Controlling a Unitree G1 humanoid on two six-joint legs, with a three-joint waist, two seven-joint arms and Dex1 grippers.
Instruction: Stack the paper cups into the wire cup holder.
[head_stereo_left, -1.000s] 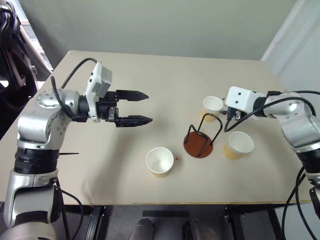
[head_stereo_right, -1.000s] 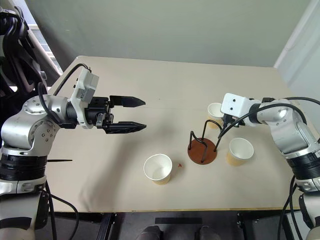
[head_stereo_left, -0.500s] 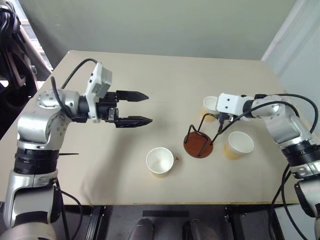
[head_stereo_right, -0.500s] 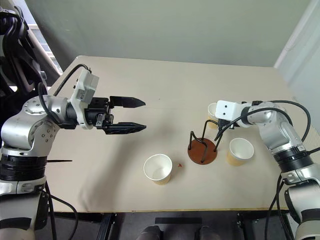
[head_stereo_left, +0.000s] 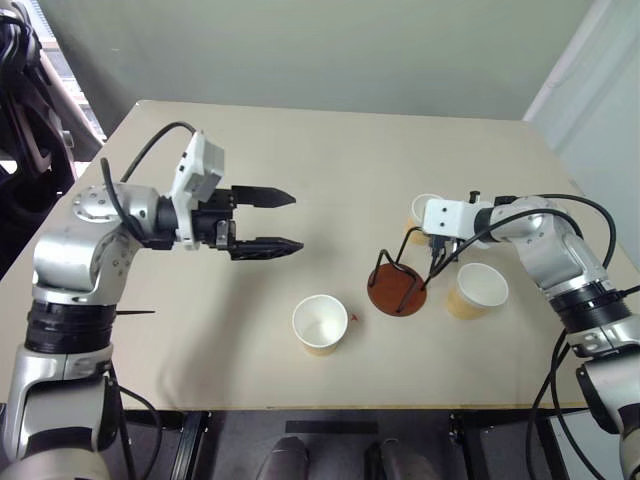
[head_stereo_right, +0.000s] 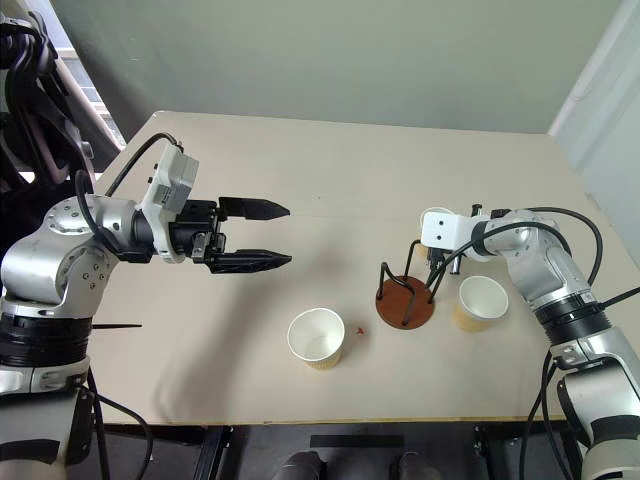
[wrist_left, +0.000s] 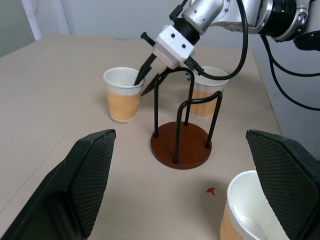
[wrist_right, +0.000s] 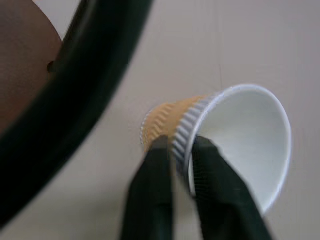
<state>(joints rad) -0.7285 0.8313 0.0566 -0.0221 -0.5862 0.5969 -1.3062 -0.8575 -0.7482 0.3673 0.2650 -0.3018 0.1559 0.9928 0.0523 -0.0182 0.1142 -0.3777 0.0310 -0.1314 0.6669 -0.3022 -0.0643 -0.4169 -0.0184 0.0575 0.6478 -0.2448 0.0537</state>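
Right tool (wrist_right: 175, 150) pinches the wall of the far paper cup (wrist_left: 122, 95) just beside the wire cup holder (head_stereo_left: 398, 285). Left tool (head_stereo_left: 278, 221) hangs open above the surface (head_stereo_left: 330, 160). No legible writing visible.

Three tan paper cups (head_stereo_left: 320, 324) upright around red-based wire cup holder (head_stereo_left: 397, 286), none stacked

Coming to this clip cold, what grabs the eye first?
The right gripper, at the table's right side, has its jaws pinched on the rim of the far paper cup, one jaw inside and one outside. Just nearer stands the empty wire cup holder, with two more cups upright close by. The left gripper hangs wide open above the table's left half.
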